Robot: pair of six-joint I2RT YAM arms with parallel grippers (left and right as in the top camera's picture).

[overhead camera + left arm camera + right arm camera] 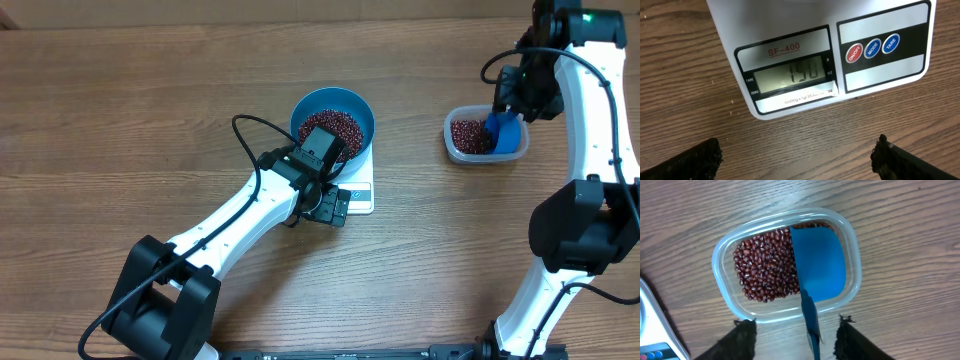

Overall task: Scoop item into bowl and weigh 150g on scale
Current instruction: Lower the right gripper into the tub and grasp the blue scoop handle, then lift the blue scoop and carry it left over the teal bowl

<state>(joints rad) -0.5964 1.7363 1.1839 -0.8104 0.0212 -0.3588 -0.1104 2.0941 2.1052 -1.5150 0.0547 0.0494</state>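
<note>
Blue bowl [362, 105] of beans [348, 124] sits on the white scale [790, 30], mid table [120, 100]; both grippers empty.
Left gripper [797, 145] hangs at the scale's front edge, jaws wide apart, nothing between them; display [790, 75] digits faint, look like 150. Right gripper [796, 322] is over the clear tub [719, 265] toward the table's far right corner, jaws partly spread either side of the handle of the blue scoop [817, 265], not touching it. Scoop lies in the tub's right half, more beans beside it.

white arms [235, 215] with black joints [575, 225], black fingers [687, 162]
</note>
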